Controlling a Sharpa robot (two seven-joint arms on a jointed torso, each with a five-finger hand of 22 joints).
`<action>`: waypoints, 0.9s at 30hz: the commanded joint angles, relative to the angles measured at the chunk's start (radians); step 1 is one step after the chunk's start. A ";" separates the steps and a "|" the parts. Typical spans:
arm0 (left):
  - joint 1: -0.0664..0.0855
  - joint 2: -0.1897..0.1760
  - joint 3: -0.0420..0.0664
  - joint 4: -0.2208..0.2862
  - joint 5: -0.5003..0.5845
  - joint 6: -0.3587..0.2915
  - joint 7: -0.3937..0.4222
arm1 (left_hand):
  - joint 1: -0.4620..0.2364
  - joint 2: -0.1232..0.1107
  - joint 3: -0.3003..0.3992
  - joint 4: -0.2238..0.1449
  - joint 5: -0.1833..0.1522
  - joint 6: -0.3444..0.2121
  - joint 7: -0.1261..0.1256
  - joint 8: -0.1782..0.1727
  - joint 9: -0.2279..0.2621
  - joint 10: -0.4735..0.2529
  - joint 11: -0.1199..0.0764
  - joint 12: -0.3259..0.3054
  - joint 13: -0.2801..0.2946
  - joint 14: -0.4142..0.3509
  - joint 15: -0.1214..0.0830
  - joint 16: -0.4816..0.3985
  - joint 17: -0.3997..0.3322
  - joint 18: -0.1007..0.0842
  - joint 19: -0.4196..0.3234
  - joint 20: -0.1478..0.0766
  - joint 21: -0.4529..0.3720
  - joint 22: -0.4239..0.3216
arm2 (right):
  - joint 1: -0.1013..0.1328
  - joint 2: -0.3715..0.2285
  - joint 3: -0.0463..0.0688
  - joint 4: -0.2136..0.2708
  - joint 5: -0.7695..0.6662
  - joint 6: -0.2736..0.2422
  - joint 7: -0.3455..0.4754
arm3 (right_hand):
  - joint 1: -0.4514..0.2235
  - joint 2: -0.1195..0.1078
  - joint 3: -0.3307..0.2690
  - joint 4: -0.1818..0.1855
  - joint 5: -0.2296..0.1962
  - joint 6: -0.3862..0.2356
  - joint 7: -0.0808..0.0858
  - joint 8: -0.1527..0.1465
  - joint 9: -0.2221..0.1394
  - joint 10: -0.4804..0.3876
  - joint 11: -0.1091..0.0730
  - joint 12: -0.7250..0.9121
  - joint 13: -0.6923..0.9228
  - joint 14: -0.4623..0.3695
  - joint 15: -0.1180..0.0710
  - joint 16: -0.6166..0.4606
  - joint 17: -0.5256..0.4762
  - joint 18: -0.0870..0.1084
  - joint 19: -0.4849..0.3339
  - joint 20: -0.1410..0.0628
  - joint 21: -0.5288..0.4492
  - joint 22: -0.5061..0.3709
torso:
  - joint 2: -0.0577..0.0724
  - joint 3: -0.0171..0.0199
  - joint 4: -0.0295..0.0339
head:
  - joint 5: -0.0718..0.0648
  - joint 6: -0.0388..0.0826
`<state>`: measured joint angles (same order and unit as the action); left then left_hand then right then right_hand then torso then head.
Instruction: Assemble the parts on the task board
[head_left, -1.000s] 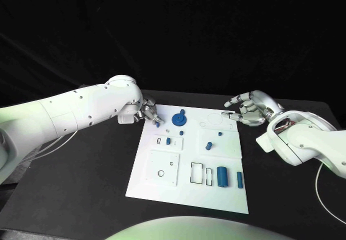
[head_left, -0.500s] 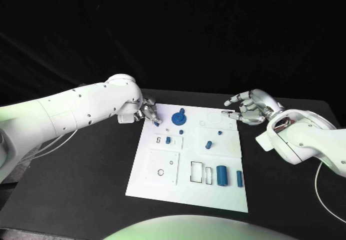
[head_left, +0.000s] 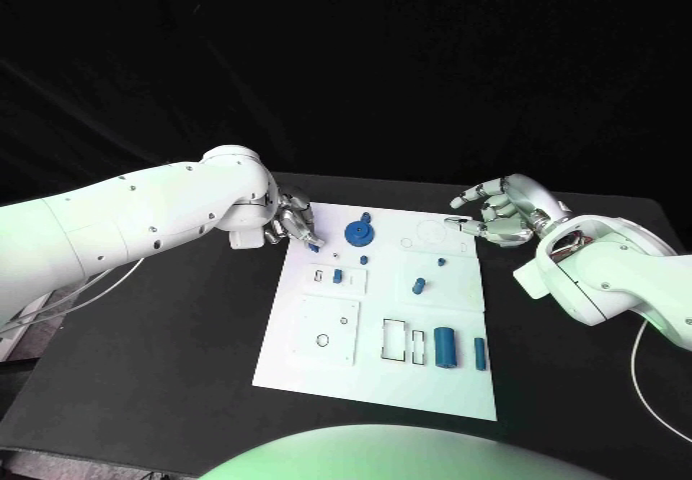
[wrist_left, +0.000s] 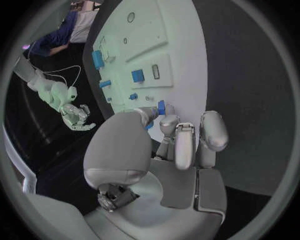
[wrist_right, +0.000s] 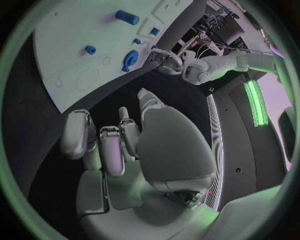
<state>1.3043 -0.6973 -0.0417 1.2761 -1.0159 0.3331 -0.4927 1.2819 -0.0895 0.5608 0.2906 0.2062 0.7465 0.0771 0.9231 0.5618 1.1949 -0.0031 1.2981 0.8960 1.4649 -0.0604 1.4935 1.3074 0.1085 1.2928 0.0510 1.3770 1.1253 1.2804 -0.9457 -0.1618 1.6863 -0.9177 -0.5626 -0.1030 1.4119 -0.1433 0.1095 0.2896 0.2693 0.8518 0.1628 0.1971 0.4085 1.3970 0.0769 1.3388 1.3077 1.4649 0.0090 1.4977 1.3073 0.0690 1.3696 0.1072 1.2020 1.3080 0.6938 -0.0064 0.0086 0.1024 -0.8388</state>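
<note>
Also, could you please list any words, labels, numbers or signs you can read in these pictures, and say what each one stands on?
None: no readable text in any view.
The task board bears only black outlines of rectangles and circles, no letters or numbers.
The blue parts, such as the round blue part and the blue cylinder, carry no visible marks.
The left hand and right hand show no brand or label.

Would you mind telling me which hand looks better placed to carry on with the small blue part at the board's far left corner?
Probably the left hand: its fingertips already pinch a small blue part over the task board. The right hand hovers off the board's far right corner, holding nothing.
</note>
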 joint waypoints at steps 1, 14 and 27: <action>0.000 -0.019 0.001 0.037 0.043 -0.044 0.006 | 0.021 0.013 0.063 -0.059 0.005 0.000 -0.010 0.004 0.036 0.007 -0.001 0.006 0.001 0.057 -0.001 -0.001 0.082 -0.016 0.005 0.000 0.007 0.001 | 0.000 0.000 0.000 0.000 -0.010 0.004 0.005 | -0.011 0.002 0.004 0.000 -0.002 -0.003 -0.001 0.003 -0.002 -0.008 -0.001 -0.005 0.027 0.054 -0.007 -0.004 0.029 0.020 -0.007 0.001 -0.002 0.008 | 0.000 -0.0001 0.0003 | -0.001 0.000; -0.017 -0.107 0.002 0.193 0.002 -0.124 0.008 | 0.017 0.003 0.086 -0.064 0.005 0.003 -0.012 0.012 0.042 0.020 -0.003 0.013 0.014 0.061 -0.002 0.004 0.090 -0.019 0.014 -0.001 0.013 0.014 | -0.002 -0.002 0.000 -0.003 -0.012 0.005 0.005 | -0.011 0.002 0.004 0.000 -0.002 -0.003 -0.001 0.004 -0.002 -0.008 -0.001 -0.005 0.028 0.054 -0.007 -0.004 0.030 0.020 -0.007 0.001 -0.002 0.008 | -0.003 0.0001 0.0035 | 0.005 -0.003; -0.068 -0.124 -0.001 0.239 -0.065 -0.179 0.011 | 0.013 -0.004 0.096 -0.066 0.006 0.005 -0.014 0.015 0.045 0.021 -0.004 0.013 0.013 0.061 -0.003 0.004 0.091 -0.019 0.016 -0.002 0.014 0.016 | -0.006 0.000 0.000 -0.008 -0.012 0.010 0.005 | -0.012 0.002 0.005 0.000 -0.002 -0.004 -0.001 0.004 -0.002 -0.007 -0.001 -0.004 0.028 0.054 -0.007 -0.004 0.031 0.020 -0.006 0.001 -0.001 0.009 | -0.003 -0.0014 -0.0004 | 0.010 0.001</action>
<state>1.2383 -0.8207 -0.0432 1.5091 -1.0418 0.1886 -0.4926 1.2858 -0.0933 0.5732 0.3031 0.2074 0.7467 0.0771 0.9293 0.5618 1.2103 -0.0089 1.3070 0.9077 1.4649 -0.0604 1.4935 1.3074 0.1085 1.3011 0.0501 1.3855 1.1402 1.2758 -0.9469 -0.1618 1.6787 -0.9184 -0.5622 -0.1027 1.4119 -0.1434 0.1095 0.2897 0.2693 0.8518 0.1628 0.1971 0.4074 1.3970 0.0769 1.3388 1.3075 1.4649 0.0090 1.4977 1.3081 0.0690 1.3696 0.1072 1.2021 1.3077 0.6907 -0.0065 0.0093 0.1123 -0.8384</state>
